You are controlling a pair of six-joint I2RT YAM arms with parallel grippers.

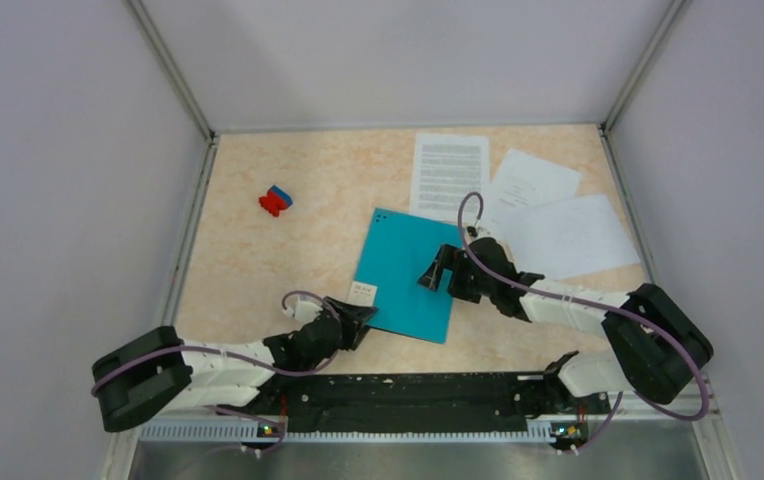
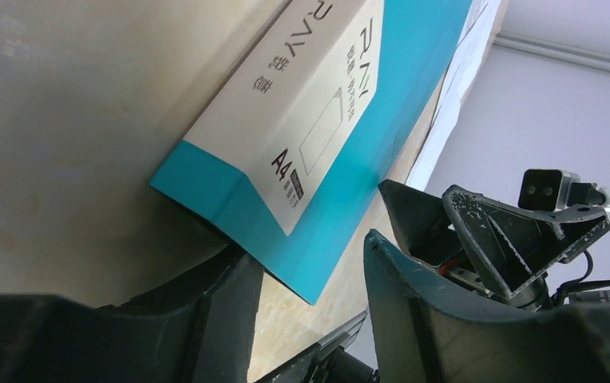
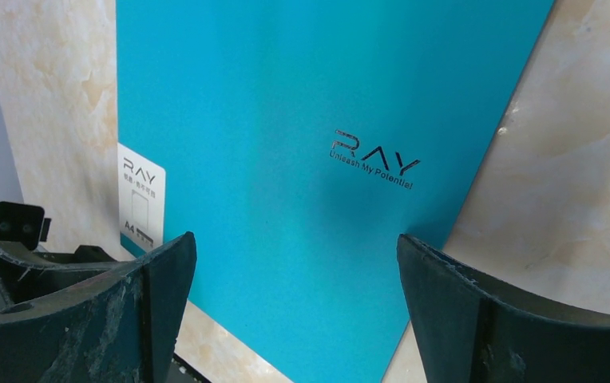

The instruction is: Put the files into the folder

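Note:
The teal folder [image 1: 408,275] lies shut on the table, its small white label [image 2: 302,120] at the near left corner. My left gripper [image 1: 361,317] sits low at that corner. In the left wrist view its jaws stand apart astride the folder's corner [image 2: 318,279], the left finger [image 2: 206,319] close by the edge and a gap to the right one. My right gripper [image 1: 438,270] hovers wide open over the folder [image 3: 302,120] near its right edge, nothing between the fingers. The files lie at the back right: a printed sheet [image 1: 448,175] and two nearly blank ones [image 1: 530,180] [image 1: 568,235].
A small red-and-blue block [image 1: 275,200] sits at the left on the table. White walls close the table on the left, back and right. A black rail [image 1: 398,395] with the arm bases runs along the near edge.

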